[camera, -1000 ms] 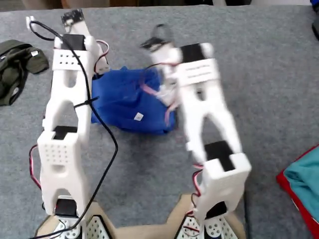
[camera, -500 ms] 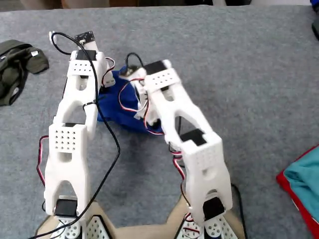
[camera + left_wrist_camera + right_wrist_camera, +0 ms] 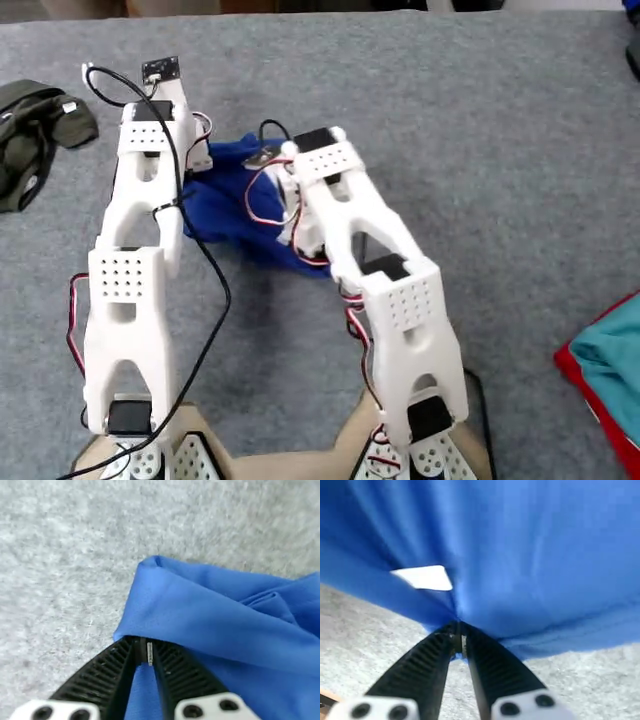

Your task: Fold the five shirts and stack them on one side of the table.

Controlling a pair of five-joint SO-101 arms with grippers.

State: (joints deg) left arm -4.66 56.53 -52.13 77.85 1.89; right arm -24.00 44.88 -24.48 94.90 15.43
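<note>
Blue shirt (image 3: 232,205) lies crumpled on the grey table (image 3: 500,150), at about 10 o'clock from the table's middle in the high view, partly under both white arms. The left arm (image 3: 140,210) stands over the shirt's 9 o'clock edge, and the right arm (image 3: 350,230) leans across its 3 o'clock part.

In the left wrist view, the left gripper (image 3: 144,652) has its black jaws pressed together on a folded edge of the shirt (image 3: 210,625), with bare grey table beyond the fold. In the right wrist view, the right gripper (image 3: 458,640) is likewise pinched tight on the cloth (image 3: 530,555), which puckers into creases where the jaws meet. A small white tag (image 3: 422,577) sits on the cloth just beside that pinch.

A dark green garment (image 3: 35,130) lies bunched at the table's 9 o'clock edge, well apart from the blue shirt. At the 4 o'clock edge, a teal cloth (image 3: 612,350) rests on a red one (image 3: 585,385), both cut off by the frame.
</note>
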